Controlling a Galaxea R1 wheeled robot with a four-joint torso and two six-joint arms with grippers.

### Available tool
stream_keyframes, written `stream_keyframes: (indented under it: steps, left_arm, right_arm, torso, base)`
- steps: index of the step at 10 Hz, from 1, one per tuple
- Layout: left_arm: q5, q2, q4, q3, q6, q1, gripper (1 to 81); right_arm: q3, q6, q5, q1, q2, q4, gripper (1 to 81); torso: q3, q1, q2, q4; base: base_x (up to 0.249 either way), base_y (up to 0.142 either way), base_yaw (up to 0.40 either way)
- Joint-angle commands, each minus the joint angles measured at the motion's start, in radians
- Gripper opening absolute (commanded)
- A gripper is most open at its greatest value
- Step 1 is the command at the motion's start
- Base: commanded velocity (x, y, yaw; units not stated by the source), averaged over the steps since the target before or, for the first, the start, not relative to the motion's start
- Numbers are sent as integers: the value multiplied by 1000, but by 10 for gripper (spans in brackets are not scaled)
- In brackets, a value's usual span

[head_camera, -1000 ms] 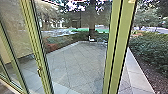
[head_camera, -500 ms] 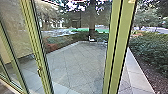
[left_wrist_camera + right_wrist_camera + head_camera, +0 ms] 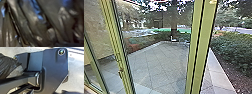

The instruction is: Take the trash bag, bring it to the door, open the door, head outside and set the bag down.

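In the head view the glass door (image 3: 156, 57) has green-yellow framing, with a handle (image 3: 121, 73) on its left upright. Beyond the glass lies a paved yard (image 3: 161, 62). Dark, crinkled plastic of the trash bag (image 3: 31, 23) shows large in the left wrist view, with glossy folds and bluish glints. The right wrist view has part of the black trash bag (image 3: 7, 65) beside the robot's own plate and jointed bar. How the fingers of either gripper stand cannot be told.
A green-yellow post (image 3: 201, 47) stands right of the glass. Outside, a pale low curb (image 3: 219, 67) runs beside dense bushes (image 3: 234, 50). A tree trunk (image 3: 174, 25) rises at the far end of the paving. Pale floor (image 3: 76, 69) surrounds the robot's base.
The head camera has shifted slightly, so the whole scene sits a little further left. Nothing in the scene has visibly moved by itself.
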Motion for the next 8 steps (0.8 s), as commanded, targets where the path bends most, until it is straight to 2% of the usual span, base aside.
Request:
stream_keyframes:
  steps: [1,8]
  left_arm:
    - [80,2,6,5,10,-56,10]
    - [80,2,6,5,10,-56,10]
  right_arm:
    - [4,-4,-66,40,-7,-5,811]
    - [4,-4,-65,32,1,-5,811]
  torso:
    - [0,0,0,0]
    - [0,0,0,0]
  base:
    - [0,0,-276]
    - [0,0,-280]
